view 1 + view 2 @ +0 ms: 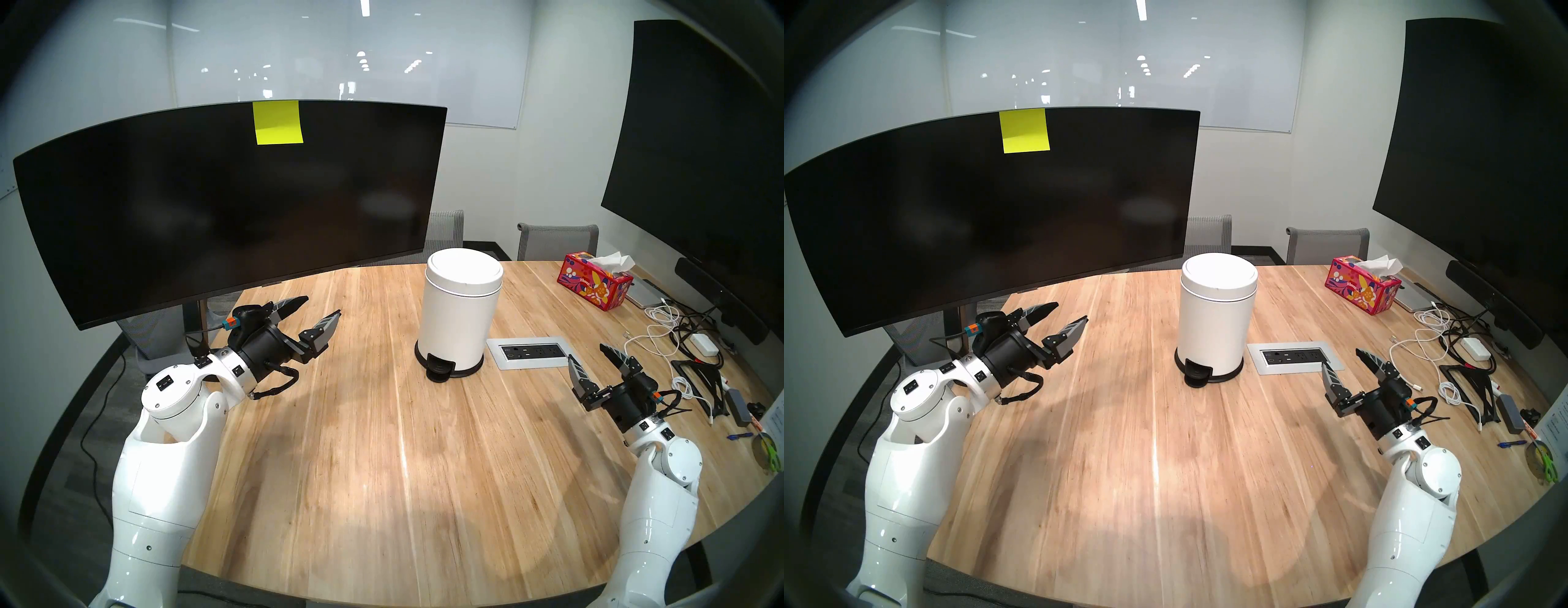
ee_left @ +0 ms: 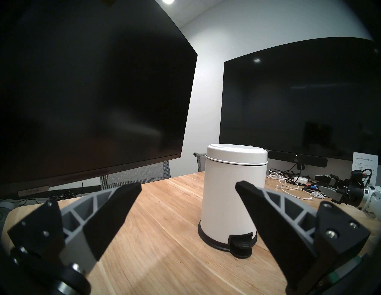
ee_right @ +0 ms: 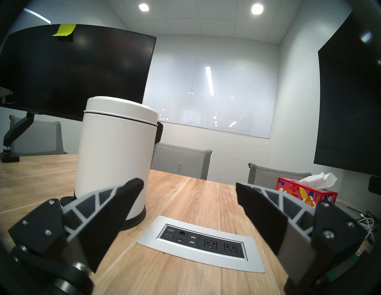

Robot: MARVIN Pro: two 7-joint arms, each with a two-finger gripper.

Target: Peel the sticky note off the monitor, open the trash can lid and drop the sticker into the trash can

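The yellow-green sticky note (image 1: 278, 123) hangs from the top edge of the wide curved monitor (image 1: 212, 204); it also shows in the right wrist view (image 3: 65, 29). The white trash can (image 1: 460, 322) stands mid-table with its domed lid (image 1: 464, 271) shut and its black pedal (image 1: 439, 371) facing me. My left gripper (image 1: 322, 309) is open and empty, low under the monitor's lower right part, left of the can. My right gripper (image 1: 587, 354) is open and empty, right of the can, by the outlet panel.
A silver outlet panel (image 1: 530, 353) is set in the wooden table (image 1: 360, 467) beside the can. A red tissue box (image 1: 596, 284), cables and chargers (image 1: 679, 335) crowd the right side. A big flat black screen (image 1: 700, 148) hangs on the right wall. Grey chairs (image 1: 555, 242) stand behind.
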